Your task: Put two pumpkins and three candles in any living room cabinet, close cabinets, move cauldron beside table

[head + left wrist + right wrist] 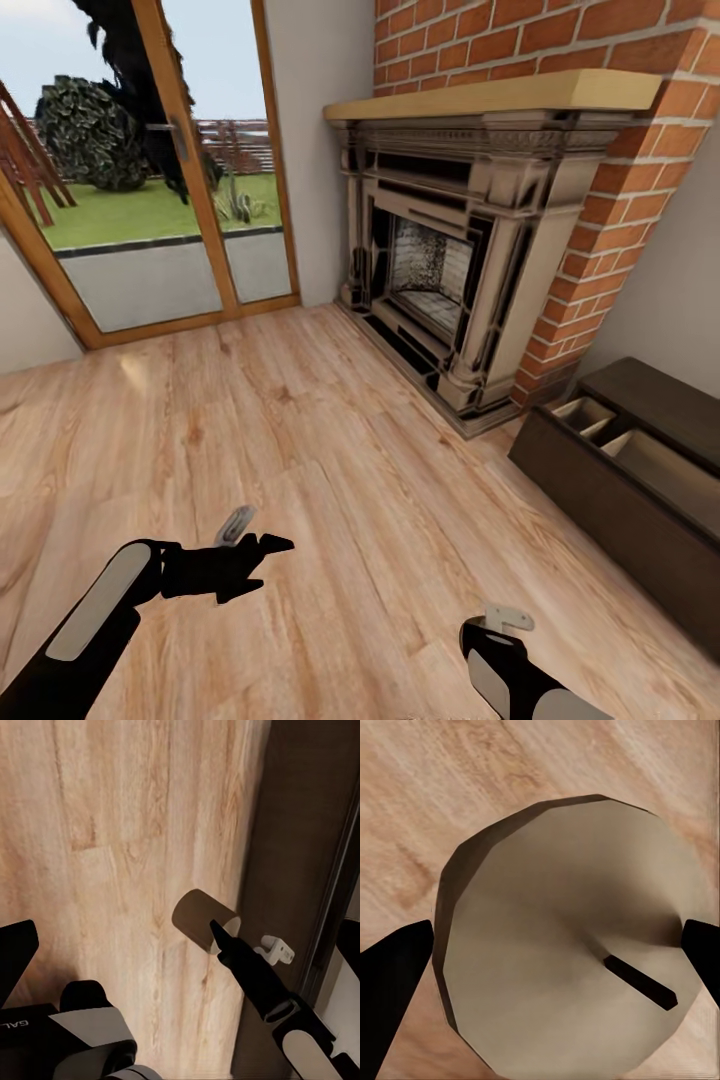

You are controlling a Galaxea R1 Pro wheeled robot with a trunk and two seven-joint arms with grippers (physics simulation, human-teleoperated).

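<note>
A tan candle with a dark wick sits between the two black fingers of my right gripper, which is shut on it. In the left wrist view the same candle hangs just above the wooden floor, beside the dark-brown cabinet. That cabinet stands at the right of the head view, with pale drawer interiors open at its top. My right arm is low, near the cabinet. My left gripper is open over bare floor with nothing in it. Pumpkins, cauldron and table are out of view.
An ornate fireplace with a brick chimney stands ahead, right of centre. A wood-framed glass door to the garden is at the back left. Wooden floor stretches between them.
</note>
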